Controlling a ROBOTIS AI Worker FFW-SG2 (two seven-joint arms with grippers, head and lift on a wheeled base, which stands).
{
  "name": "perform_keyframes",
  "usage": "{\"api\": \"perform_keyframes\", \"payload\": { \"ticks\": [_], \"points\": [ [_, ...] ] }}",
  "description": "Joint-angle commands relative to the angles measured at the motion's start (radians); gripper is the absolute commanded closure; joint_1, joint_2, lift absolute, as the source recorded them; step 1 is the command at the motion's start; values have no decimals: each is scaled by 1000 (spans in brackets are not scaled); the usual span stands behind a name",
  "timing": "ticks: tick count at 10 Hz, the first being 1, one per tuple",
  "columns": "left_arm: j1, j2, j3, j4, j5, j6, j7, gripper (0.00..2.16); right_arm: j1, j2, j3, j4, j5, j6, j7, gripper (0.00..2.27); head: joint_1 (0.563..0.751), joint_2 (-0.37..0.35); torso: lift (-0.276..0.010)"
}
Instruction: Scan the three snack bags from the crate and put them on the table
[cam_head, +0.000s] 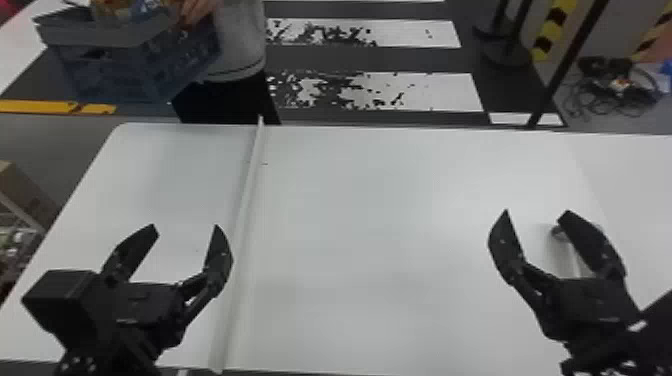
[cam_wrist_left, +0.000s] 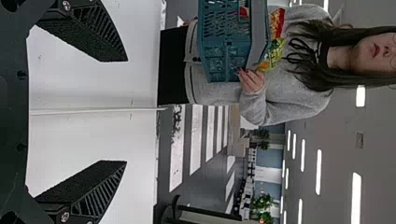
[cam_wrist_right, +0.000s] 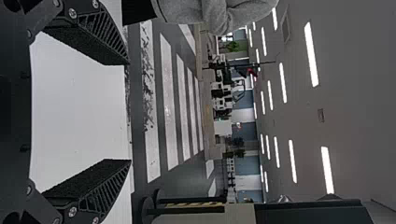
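Beyond left tool (cam_head: 185, 228), the crate (cam_head: 107, 75).

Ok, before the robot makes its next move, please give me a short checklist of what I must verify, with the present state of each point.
1. Left gripper open, nothing between its fingers: ok.
2. Right gripper open, nothing between its fingers: ok.
3. Crate standing on the table: not ok. A person's hand is on it, past the table's far edge.
4. Snack bags within reach: not ok, I judge, as they are in that crate.
5. All three bags present: cannot tell. Red-orange and yellow-green packaging shows above the rim.
6. Scanner ready: cannot tell. A dark object is partly hidden behind the right gripper.
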Motion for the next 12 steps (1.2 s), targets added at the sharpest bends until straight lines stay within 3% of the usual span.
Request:
{"api": "perform_keyframes", "payload": {
  "ticks": [1,3,5,12],
  "points": [
    [1,0,-1,2,-6,-15,-10,90,0,0,-1,-3,0,0,0,144,695,14,-94],
    [3,2,-1,2,-6,-18,-17,90,2,3,-1,-8,0,0,0,144,695,8,-94],
    [20,2,-2,17,-18,-141,-43,83,6,2,-4,-12,0,0,0,144,695,7,-94],
    [23,-3,-1,17,-4,-126,-41,83,21,3,-5,-25,0,-9,0,147,695,2,-94]
  ]
}}
